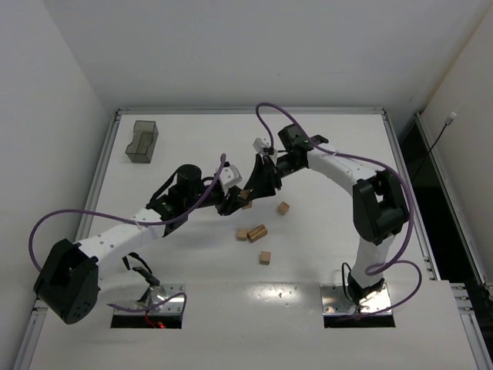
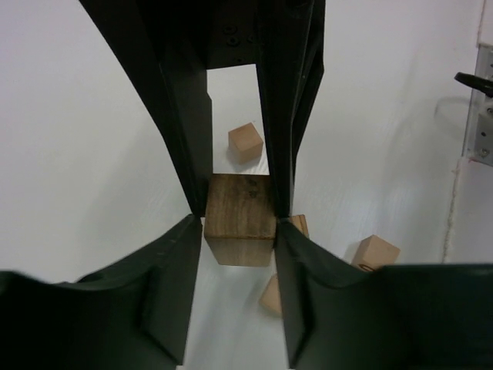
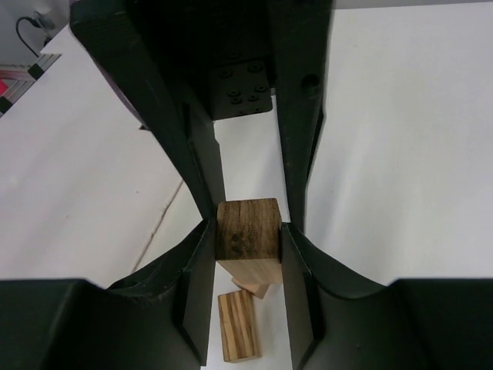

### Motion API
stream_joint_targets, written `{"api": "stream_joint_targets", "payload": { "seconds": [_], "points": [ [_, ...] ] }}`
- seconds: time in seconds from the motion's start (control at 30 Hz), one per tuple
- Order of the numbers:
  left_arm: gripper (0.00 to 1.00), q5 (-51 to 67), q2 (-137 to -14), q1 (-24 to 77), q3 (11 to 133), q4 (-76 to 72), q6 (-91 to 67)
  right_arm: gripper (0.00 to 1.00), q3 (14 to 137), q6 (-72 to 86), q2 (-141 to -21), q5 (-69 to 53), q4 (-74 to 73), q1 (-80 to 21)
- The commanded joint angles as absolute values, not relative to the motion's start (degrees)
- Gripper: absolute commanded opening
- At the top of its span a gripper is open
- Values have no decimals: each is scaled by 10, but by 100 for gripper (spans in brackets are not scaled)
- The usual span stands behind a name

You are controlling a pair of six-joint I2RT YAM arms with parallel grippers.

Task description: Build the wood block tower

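One wood block (image 2: 239,206) is pinched in the air between my two grippers, which face each other tip to tip over the table's middle. My left gripper (image 2: 239,231) is shut on its near half. The right gripper's fingers (image 2: 192,139) clamp its far half. In the right wrist view, the right gripper (image 3: 246,239) is shut on the same block (image 3: 247,229). From above, the left gripper (image 1: 233,202) and right gripper (image 1: 258,189) meet at that block (image 1: 245,196). Loose blocks (image 1: 283,208) (image 1: 242,233) (image 1: 258,231) (image 1: 265,257) lie on the table below. No stacked tower shows.
A dark grey translucent bin (image 1: 142,141) stands at the far left of the white table (image 1: 347,139). Purple cables loop off both arms. The table's raised rim (image 1: 250,111) runs along the back.
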State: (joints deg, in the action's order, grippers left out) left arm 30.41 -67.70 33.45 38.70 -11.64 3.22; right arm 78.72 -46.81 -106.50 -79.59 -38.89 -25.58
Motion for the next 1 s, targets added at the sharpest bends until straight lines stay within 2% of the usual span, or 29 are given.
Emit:
{"api": "stream_joint_targets", "payload": {
  "seconds": [0.0,0.03,0.07,0.1,0.2,0.27,0.4,0.43,0.5,0.53,0.57,0.97],
  "points": [
    [32,304,-677,338,388,-141,50,0,823,-560,-1077,-844,-483,-259],
    [19,304,-682,338,388,-135,50,0,831,-583,-1084,-844,-496,-259],
    [19,304,-682,338,388,-134,50,0,831,-598,-1084,-844,-510,-259],
    [9,299,-682,344,388,-134,50,0,839,-612,-1091,-844,-525,-259],
    [0,294,-682,344,388,-134,50,0,861,-667,-1106,-844,-583,-259],
    [0,294,-682,344,388,-134,50,0,867,-673,-1112,-844,-595,-259],
    [0,294,-677,349,382,-134,50,15,873,-673,-1118,-838,-601,-259],
    [0,294,-677,349,375,-134,50,23,873,-673,-1118,-833,-601,-254],
    [0,294,-671,349,370,-134,50,31,873,-673,-1118,-827,-601,-254],
    [0,294,-671,354,370,-134,50,43,873,-673,-1118,-821,-601,-249],
    [0,294,-666,354,370,-134,50,46,873,-673,-1118,-821,-596,-249],
    [0,283,-656,365,349,-140,55,49,912,-673,-1118,-792,-580,-199]
  ]
}}
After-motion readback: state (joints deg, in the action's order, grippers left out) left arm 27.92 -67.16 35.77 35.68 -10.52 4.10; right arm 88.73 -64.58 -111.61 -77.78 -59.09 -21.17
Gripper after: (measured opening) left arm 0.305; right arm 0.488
